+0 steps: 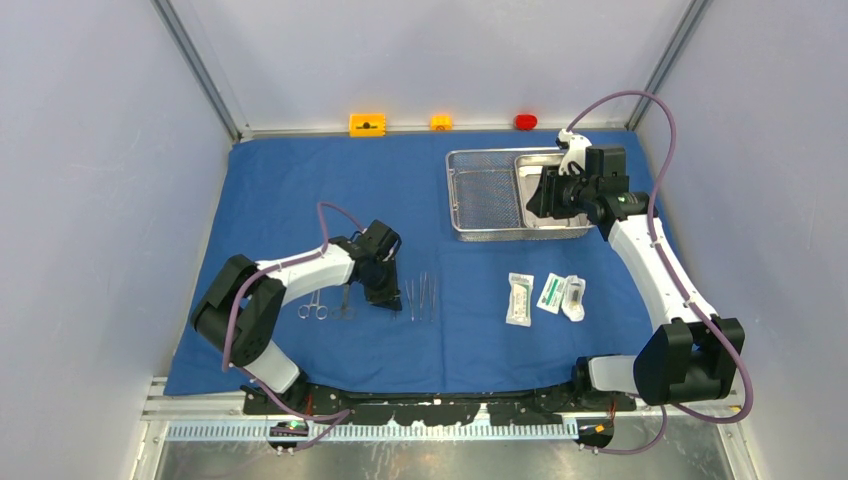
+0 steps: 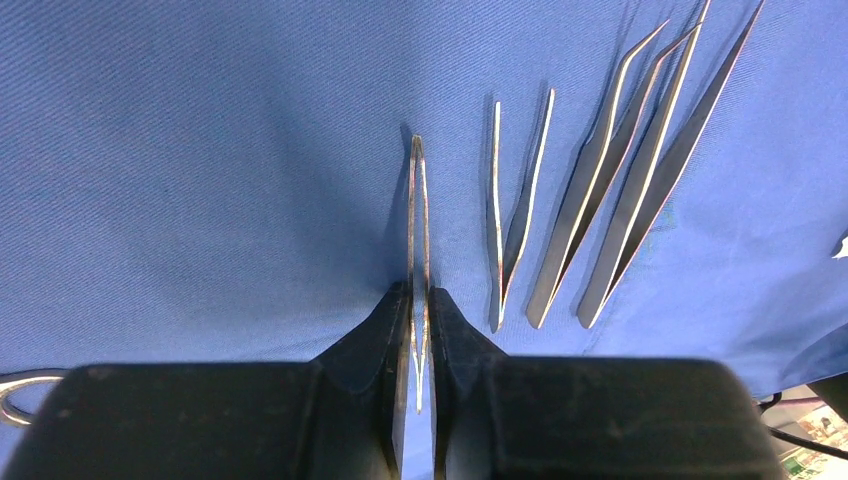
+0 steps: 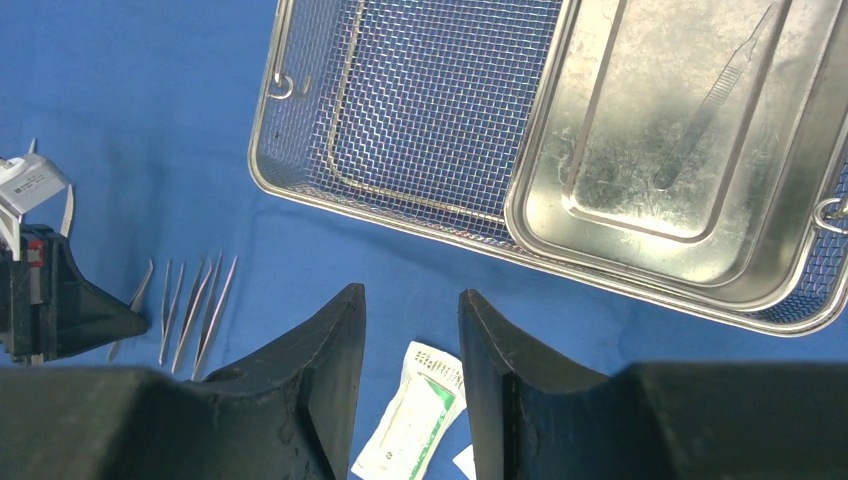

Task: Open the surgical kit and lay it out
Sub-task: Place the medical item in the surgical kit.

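Note:
The blue cloth [image 1: 300, 200] lies spread open on the table. My left gripper [image 1: 385, 290] is shut on a slim pair of tweezers [image 2: 418, 220], held low over the cloth. Three more tweezers [image 2: 600, 190] lie just to its right. Scissors and forceps [image 1: 328, 308] lie to its left. The wire-mesh basket [image 1: 485, 195] holds the steel tray [image 1: 535, 165] in its right half. My right gripper [image 1: 552, 195] hovers open and empty over the tray. In the right wrist view a slim metal handle [image 3: 715, 95] lies in the tray [image 3: 640, 200]. Three white packets [image 1: 545, 296] lie on the cloth.
Two orange blocks [image 1: 368, 124] and a red block [image 1: 525, 122] sit beyond the cloth's far edge. Grey walls stand on the left, right and back. A packet [image 3: 415, 415] shows between my right fingers, well below them. The basket's handle loops [image 3: 283, 88] are folded down.

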Controlling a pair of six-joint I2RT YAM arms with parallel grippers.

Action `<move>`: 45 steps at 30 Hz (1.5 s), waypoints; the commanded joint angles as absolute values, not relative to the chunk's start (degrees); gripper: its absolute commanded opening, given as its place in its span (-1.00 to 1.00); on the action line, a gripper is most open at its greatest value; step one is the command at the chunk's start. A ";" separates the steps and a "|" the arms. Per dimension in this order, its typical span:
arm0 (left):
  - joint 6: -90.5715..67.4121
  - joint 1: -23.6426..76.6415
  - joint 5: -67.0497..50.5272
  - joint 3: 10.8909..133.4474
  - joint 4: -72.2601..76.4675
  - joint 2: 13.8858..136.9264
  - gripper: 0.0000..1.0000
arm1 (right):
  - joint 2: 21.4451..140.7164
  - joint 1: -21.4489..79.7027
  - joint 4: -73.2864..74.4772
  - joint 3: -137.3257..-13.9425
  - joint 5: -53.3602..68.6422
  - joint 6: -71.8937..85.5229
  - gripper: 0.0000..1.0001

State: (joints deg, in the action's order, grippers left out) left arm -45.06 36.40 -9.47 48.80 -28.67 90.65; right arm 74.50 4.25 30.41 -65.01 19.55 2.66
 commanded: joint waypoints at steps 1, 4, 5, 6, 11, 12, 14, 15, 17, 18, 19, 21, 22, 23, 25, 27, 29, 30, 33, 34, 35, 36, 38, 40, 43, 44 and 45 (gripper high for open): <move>-45.13 36.67 -8.46 48.18 -27.09 89.94 -0.75 | 72.44 3.90 28.30 -65.00 19.42 1.82 -0.12; -45.13 36.71 -8.59 47.92 -27.07 89.62 -0.72 | 72.41 3.92 28.38 -64.95 19.34 1.75 -0.11; -45.17 36.70 -8.61 47.90 -27.04 89.65 -0.70 | 72.31 3.88 28.39 -64.95 19.34 1.76 -0.11; -45.18 36.68 -8.65 47.90 -26.98 89.65 -0.68 | 72.31 3.91 28.43 -64.95 19.34 1.76 -0.11; -45.26 36.72 -8.85 47.82 -26.94 89.43 -0.66 | 72.14 3.95 28.60 -64.95 19.25 1.76 -0.12; -45.26 36.68 -8.92 47.75 -26.92 89.38 -0.66 | 72.07 3.95 28.76 -64.95 19.25 1.74 -0.12; -45.31 36.70 -8.95 47.64 -26.89 89.25 -0.65 | 72.03 3.88 28.74 -64.95 19.18 1.71 -0.12; -45.27 36.66 -8.96 47.61 -26.84 89.13 -0.65 | 72.06 3.95 28.82 -64.95 19.16 1.69 -0.12; -45.20 36.71 -8.95 47.59 -26.97 89.06 -0.65 | 71.99 3.87 28.88 -65.04 19.16 1.73 -0.12; -45.18 36.69 -8.95 47.60 -26.97 88.98 -0.65 | 71.98 3.87 28.87 -65.10 19.16 1.74 -0.12; -45.18 36.68 -8.95 47.59 -27.00 88.98 -0.65 | 72.00 3.88 28.91 -65.17 19.14 1.76 -0.12; -45.05 36.71 -8.96 47.57 -27.10 88.88 -0.65 | 71.98 3.88 29.01 -65.21 19.16 1.80 -0.12; -45.01 36.69 -8.90 47.55 -27.14 88.81 -0.65 | 71.98 3.88 29.00 -65.17 19.16 1.70 -0.12; -45.04 36.67 -8.88 47.55 -27.20 88.73 -0.65 | 71.92 3.93 29.00 -65.26 19.16 1.68 -0.12; -44.94 36.66 -8.88 47.55 -27.36 88.60 -0.65 | 71.94 3.92 29.09 -65.30 19.16 1.65 -0.12; -44.99 36.66 -8.95 47.55 -27.44 88.51 -0.65 | 71.98 3.95 29.14 -65.30 19.01 1.66 -0.12; -44.91 36.66 -8.95 47.63 -27.48 88.46 -0.65 | 71.96 3.89 29.09 -65.30 18.98 1.67 -0.12; -44.91 36.67 -8.94 47.64 -27.45 88.46 -0.65 | 71.94 3.88 29.09 -65.28 18.98 1.67 -0.12; -44.99 36.65 -9.00 47.51 -27.46 88.44 -0.64 | 72.00 3.91 29.09 -65.19 18.85 1.58 -0.12; -45.02 36.68 -9.11 47.47 -27.50 88.37 -0.64 | 72.06 3.87 29.09 -65.21 18.83 1.56 -0.12; -45.10 36.65 -9.20 47.46 -27.44 88.40 -0.64 | 72.07 3.92 29.09 -65.21 18.81 1.54 -0.12; -45.09 36.66 -9.23 47.46 -27.44 88.36 -0.64 | 72.13 3.92 29.09 -65.26 18.81 1.58 -0.12; -45.10 36.68 -9.23 47.43 -27.44 88.30 -0.64 | 72.15 3.92 29.09 -65.32 18.65 1.58 -0.12; -45.13 36.65 -9.32 47.37 -27.43 88.27 -0.64 | 72.24 3.90 29.09 -65.39 18.55 1.54 -0.12; -45.09 36.66 -9.32 47.37 -27.48 88.11 -0.63 | 72.28 3.87 29.18 -65.39 18.54 1.58 -0.12; -45.11 36.71 -9.32 47.37 -27.51 88.08 -0.63 | 72.32 3.93 29.19 -65.47 18.47 1.56 -0.12; -45.09 36.70 -9.32 47.33 -27.49 88.12 -0.63 | 72.29 3.95 29.18 -65.47 18.46 1.58 -0.12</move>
State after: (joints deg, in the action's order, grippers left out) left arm -45.06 36.42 -9.67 47.92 -27.68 89.86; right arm 74.48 4.25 30.46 -64.90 19.18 2.44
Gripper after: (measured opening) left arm 0.183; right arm 0.441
